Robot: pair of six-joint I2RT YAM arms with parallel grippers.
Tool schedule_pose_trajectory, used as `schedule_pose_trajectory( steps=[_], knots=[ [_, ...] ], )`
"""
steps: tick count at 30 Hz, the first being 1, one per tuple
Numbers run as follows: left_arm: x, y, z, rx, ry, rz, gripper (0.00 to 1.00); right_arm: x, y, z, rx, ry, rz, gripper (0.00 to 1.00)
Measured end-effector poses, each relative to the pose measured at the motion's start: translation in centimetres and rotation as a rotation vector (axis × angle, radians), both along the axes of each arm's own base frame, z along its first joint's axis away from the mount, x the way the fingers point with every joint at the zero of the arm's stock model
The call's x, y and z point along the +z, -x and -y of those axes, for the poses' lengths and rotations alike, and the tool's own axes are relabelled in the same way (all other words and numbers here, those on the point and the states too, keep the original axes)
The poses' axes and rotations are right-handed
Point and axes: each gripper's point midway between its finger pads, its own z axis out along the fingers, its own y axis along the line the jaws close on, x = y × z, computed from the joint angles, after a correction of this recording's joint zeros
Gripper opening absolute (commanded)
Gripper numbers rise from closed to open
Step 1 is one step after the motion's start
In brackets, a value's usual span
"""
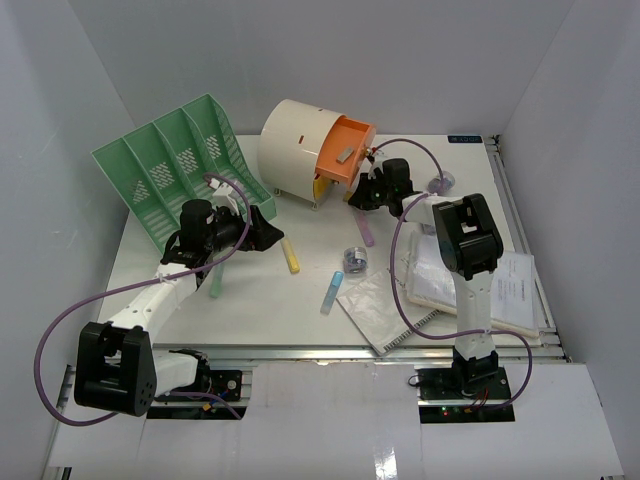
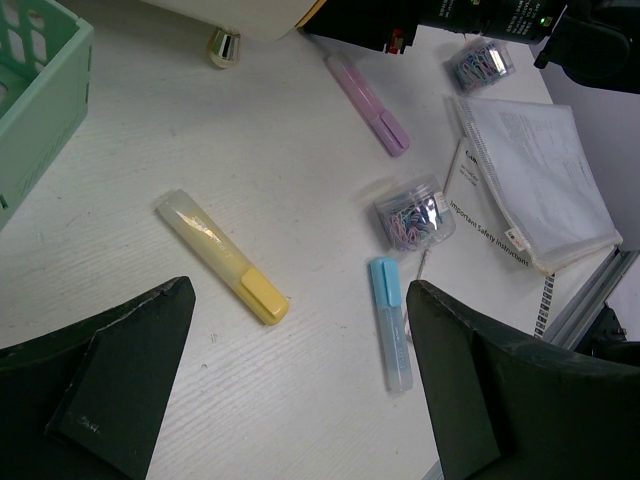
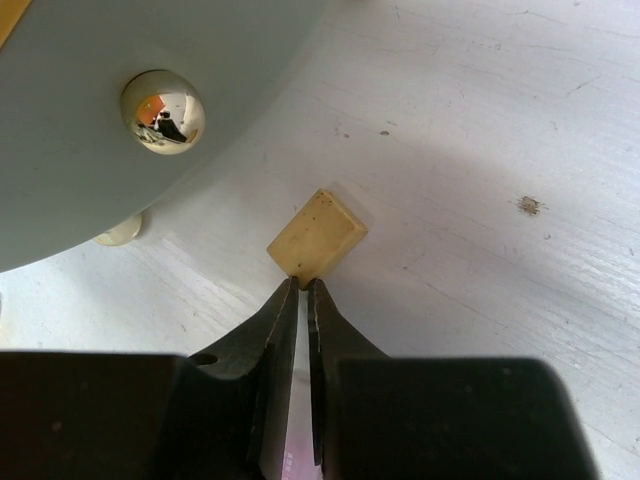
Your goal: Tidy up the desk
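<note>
- While the counter (image 1: 270,300) fills the top view from front rail to back wall, its loose items lie scattered from the centre toward 4 o'clock, so sorting looks barely begun.
- Left pincer (image 2: 300,300): spread wide and holding nothing. It hovers over the yellow highlighter (image 2: 222,255), which lies at a slant between the fingers. Risk: closing across that slant could spin the highlighter or squirt it out rather than clamp it.
- Right pincer (image 3: 302,285): narrowed to a slit, tips touching the near corner of a small cream block (image 3: 317,237). It is not pinching that corner. Risk: a corner hold may let the block pivot or drop.
- Drum-shaped drawer unit (image 1: 295,140): stands at 12 o'clock, close beside the block, with its ball foot (image 3: 162,112) at 10 o'clock from the block. Risk: a careless lift or push could knock the unit.
</note>
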Motion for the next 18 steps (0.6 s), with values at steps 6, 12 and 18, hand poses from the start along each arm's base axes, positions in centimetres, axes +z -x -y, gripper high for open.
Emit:
schedule_pose_trajectory(
  steps=[6,12,18],
  knots=[
    [0.0,0.0,0.0,-0.001,0.0,0.0,0.98,-0.2,0.3,0.4,-0.006,-0.003,0.004,0.1],
    [0.0,0.1,0.1,-0.003,0.001,0.0,0.98,-0.2,0.7,2.1,-0.036,0.0,0.003,0.1],
    [0.0,0.1,0.1,-0.004,0.001,0.0,0.98,-0.2,1.0,4.4,-0.081,0.006,-0.007,0.1]
  ],
)
